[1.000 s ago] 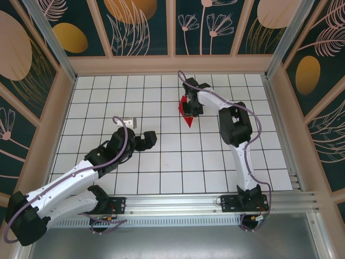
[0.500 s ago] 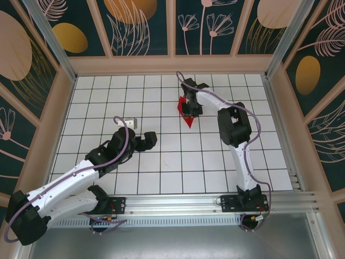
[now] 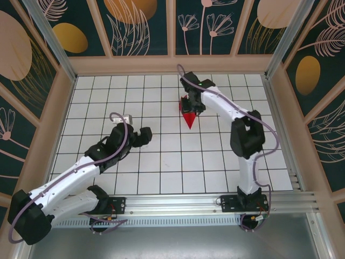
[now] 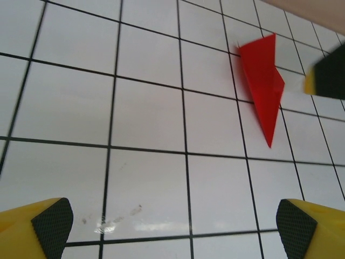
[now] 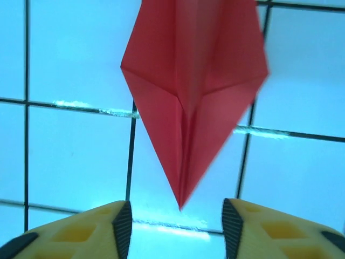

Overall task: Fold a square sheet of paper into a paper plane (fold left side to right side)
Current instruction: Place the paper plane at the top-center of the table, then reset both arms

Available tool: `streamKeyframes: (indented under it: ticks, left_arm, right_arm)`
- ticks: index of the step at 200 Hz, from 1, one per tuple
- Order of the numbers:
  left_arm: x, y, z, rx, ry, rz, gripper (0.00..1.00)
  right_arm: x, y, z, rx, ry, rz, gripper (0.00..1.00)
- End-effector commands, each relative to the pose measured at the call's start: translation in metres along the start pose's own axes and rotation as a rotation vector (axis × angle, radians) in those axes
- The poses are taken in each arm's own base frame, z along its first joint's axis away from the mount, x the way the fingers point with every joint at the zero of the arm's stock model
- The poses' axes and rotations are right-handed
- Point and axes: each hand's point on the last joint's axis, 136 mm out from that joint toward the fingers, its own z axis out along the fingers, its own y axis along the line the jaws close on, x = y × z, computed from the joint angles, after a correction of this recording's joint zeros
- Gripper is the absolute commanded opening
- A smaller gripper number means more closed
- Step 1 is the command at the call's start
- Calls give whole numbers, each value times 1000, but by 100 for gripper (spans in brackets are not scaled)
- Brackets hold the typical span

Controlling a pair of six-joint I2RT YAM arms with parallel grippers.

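While right pincer (image 5: 175, 224) stands parted, paper plane (image 5: 191, 81) just beyond, nose toward its gap

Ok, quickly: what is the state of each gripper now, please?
Left gripper: open, holding nothing.
Right gripper: open; the tip of the paper plane points into its gap, not pinched.

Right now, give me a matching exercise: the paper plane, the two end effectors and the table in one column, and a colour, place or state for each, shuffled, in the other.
Column one:
1. paper plane
2. left end effector
3. right end effector
4. table

Column two:
A. white with black grid lines
B. wide open over bare tiles
C. red and pointed
D. open, straddling the plane's tip

Pairs: 1-C, 2-B, 3-D, 4-A
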Motion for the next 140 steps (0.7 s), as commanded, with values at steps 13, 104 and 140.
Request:
streamKeyframes:
  ticks: [13, 104, 140]
  left_arm:
    - [-42, 31, -5, -97, -111, -25, 99]
    - [-126, 124, -64, -521, -665, 129, 98]
    - [-107, 160, -67, -656, -727, 168, 98]
  right_arm:
    - [3, -31, -66, 32, -212, 45, 66]
    - [56, -199, -86, 161, -780, 357, 99]
    - [77, -240, -66, 244, -935, 381, 99]
